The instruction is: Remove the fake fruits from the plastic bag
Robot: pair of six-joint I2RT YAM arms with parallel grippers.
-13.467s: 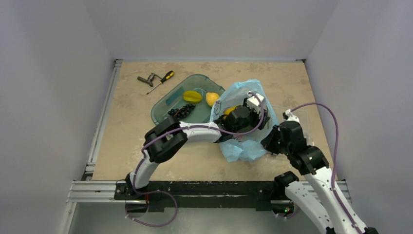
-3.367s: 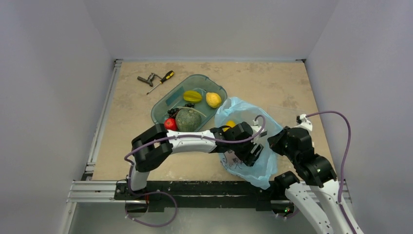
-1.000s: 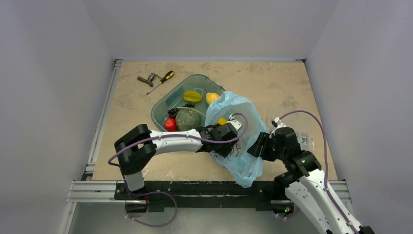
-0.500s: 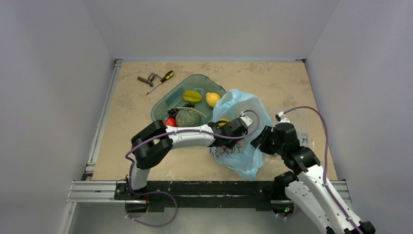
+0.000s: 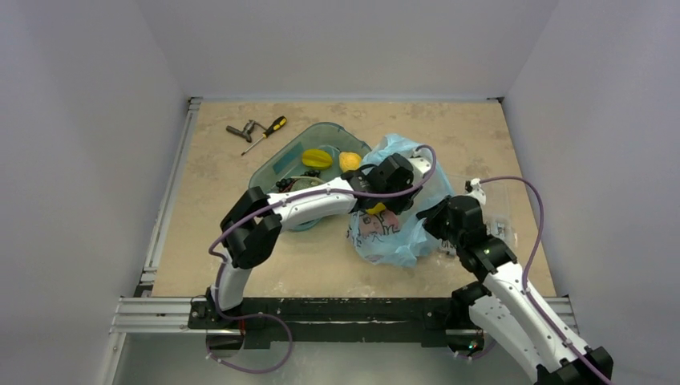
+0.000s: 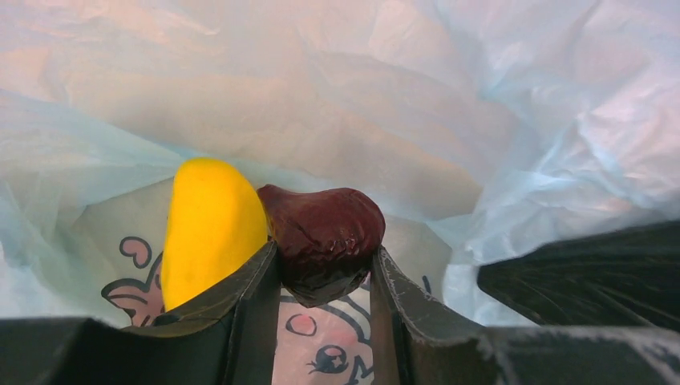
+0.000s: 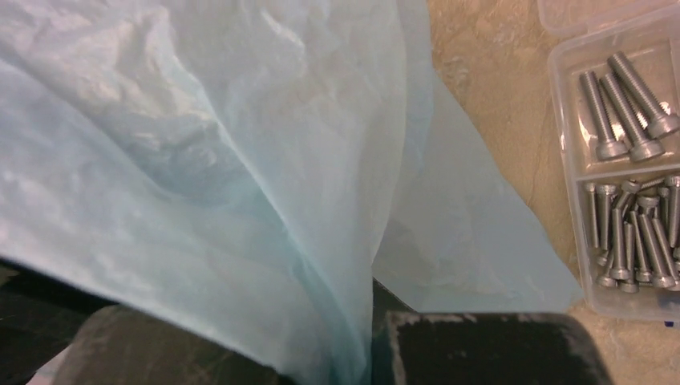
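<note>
The light-blue plastic bag [image 5: 405, 237] lies right of centre, pink cartoon print [image 5: 375, 225] facing left. My left gripper [image 5: 383, 199] is inside its mouth. In the left wrist view the gripper [image 6: 325, 277] is shut on a dark red-brown wrinkled fruit [image 6: 325, 233]; the yellow mango-like fruit [image 6: 210, 228] lies against its left finger [image 6: 240, 309]. The mango also shows from above [image 5: 374, 208]. My right gripper [image 5: 435, 215] is shut on the bag's edge [image 7: 305, 241], the plastic pinched between its fingers [image 7: 481, 345]. The big green fruit is mostly hidden under my left arm.
The teal tray [image 5: 277, 164] left of the bag holds a star fruit [image 5: 315, 158], a yellow pear [image 5: 349, 160] and black grapes [image 5: 290, 184]. A screwdriver [image 5: 269, 131] and a metal tool [image 5: 243, 130] lie far left. A clear box of bolts [image 7: 633, 200] sits right of the bag.
My left gripper has moved slightly left and toward me, deeper into the bag's mouth, and now has the dark fruit between its fingers. The right gripper shifted away from me with the bag's edge.
</note>
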